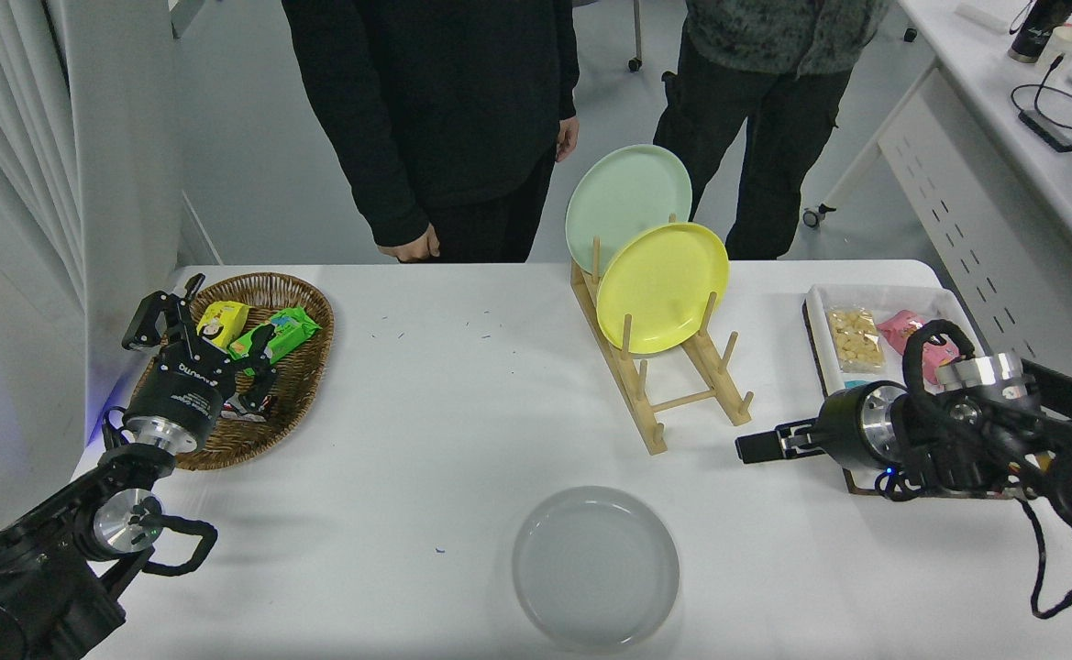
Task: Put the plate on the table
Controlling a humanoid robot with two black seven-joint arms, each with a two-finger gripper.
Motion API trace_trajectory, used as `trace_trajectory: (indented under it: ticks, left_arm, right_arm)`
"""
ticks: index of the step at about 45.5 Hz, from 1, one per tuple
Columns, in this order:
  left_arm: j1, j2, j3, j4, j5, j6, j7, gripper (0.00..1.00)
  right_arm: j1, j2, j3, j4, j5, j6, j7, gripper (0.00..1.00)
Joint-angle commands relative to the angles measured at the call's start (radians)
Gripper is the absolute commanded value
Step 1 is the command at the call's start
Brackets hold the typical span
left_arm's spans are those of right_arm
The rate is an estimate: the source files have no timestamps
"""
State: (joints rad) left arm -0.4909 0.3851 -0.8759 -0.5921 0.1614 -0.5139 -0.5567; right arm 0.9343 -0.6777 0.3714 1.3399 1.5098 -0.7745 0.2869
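1. the plate (595,566) lies flat on the table (425,412) near its front edge, apparently placed.
2. the right gripper (757,448) is apart from it, beside the rack (659,385); i cannot tell its jaws.
3. the left gripper (196,335), fingers apart, sits parked over the basket (302,390).

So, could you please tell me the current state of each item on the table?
Grey plate: flat on the table, free.
Yellow plate: upright in the rack.
Green plate: upright behind it.
Right tool: empty, clear of the grey plate.
Left tool: open, over the basket.
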Motion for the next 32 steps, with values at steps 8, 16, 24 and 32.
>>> trace_trajectory:
  ticks: [8,16,24,32]
  left_arm:
    - [0.002,0.0,0.0,0.0,0.0,0.0,0.0,0.98]
    - [0.002,0.0,0.0,0.0,0.0,0.0,0.0,0.98]
    - [-0.002,0.0,0.0,0.0,0.0,0.0,0.0,0.98]
    - [0.001,0.0,0.0,0.0,0.0,0.0,0.0,0.98]
  right_arm:
    - [0.142,0.047,-0.064,-0.016,-0.587,0.02,-0.086,1.0]
    - [0.164,0.053,-0.149,-0.025,-0.863,0.119,-0.094,1.0]
    - [0.186,0.047,-0.236,-0.073,-1.275,0.345,-0.091,1.0]
    - [0.172,0.041,-0.232,-0.14,-1.454,0.506,-0.081,1.0]
